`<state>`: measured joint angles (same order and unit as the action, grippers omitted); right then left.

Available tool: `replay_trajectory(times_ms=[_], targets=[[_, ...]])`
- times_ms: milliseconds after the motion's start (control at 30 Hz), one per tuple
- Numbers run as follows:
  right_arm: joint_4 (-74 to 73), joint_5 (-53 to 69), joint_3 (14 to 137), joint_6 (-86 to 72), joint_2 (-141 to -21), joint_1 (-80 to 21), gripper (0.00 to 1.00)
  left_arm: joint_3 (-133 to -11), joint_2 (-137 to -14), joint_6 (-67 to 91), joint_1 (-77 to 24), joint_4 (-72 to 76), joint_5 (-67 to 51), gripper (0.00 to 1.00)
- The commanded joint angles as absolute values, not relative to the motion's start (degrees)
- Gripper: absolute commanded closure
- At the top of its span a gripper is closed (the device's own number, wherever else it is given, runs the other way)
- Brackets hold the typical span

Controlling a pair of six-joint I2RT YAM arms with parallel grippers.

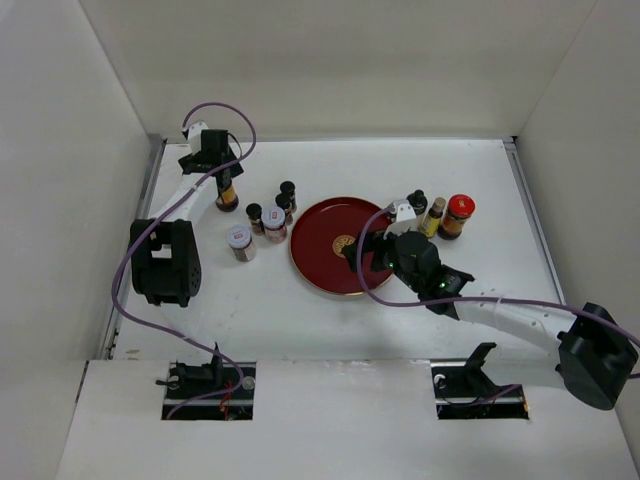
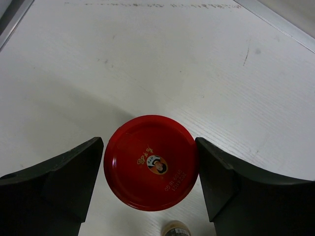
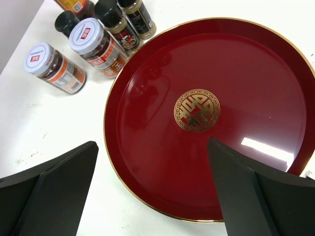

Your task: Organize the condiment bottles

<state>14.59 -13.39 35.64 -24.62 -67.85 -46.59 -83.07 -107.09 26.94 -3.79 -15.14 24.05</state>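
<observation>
My left gripper (image 1: 224, 185) at the far left is closing around a red-capped dark jar (image 1: 228, 199). In the left wrist view its red lid (image 2: 151, 162) fills the gap between both fingers (image 2: 74, 172). Two white-lidded jars (image 1: 239, 240) (image 1: 273, 222) and three black-capped bottles (image 1: 254, 212) (image 1: 284, 204) (image 1: 288, 189) stand left of the tray. A black-capped bottle (image 1: 417, 200), a slim yellowish bottle (image 1: 432, 215) and a second red-capped jar (image 1: 458, 215) stand right of it. My right gripper (image 1: 366, 250) hangs open and empty over the tray's near part (image 3: 152, 147).
The round dark-red tray (image 1: 325, 235) with a gold emblem lies mid-table, with nothing on it (image 3: 147, 98). White walls close in the table at left, back and right. A small bottle top (image 2: 175, 229) shows just below the jar between my left fingers.
</observation>
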Motion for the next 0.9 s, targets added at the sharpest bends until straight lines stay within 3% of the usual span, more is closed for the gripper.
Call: replay_trajectory(times_ms=[0, 67, 233, 367, 767, 867], targets=[[17.6, -12.7, 38.0, -24.9, -67.2, -47.0, 0.00, -85.0, -106.3, 26.2, -3.6, -13.5, 24.1, 0.27], [17.8, -12.8, 37.7, -24.9, -66.8, -47.0, 0.00, -85.0, -107.0, 26.3, -3.4, -13.4, 24.1, 0.31], [17.9, -12.9, 37.4, -25.0, -66.2, -47.0, 0.00, -84.5, -106.5, 26.6, -2.9, -13.3, 24.3, 0.56], [17.9, -12.7, 37.4, -25.0, -66.2, -47.0, 0.00, -84.2, -104.1, 26.5, -2.9, -13.4, 24.8, 0.64], [19.2, -12.7, 35.8, -26.2, -64.0, -45.7, 0.01, -85.5, -89.7, 25.7, -5.0, -12.7, 28.4, 0.68], [19.7, -12.7, 35.0, -26.7, -62.8, -44.9, 0.08, -87.7, -86.2, 24.4, -7.3, -12.7, 29.3, 0.68]])
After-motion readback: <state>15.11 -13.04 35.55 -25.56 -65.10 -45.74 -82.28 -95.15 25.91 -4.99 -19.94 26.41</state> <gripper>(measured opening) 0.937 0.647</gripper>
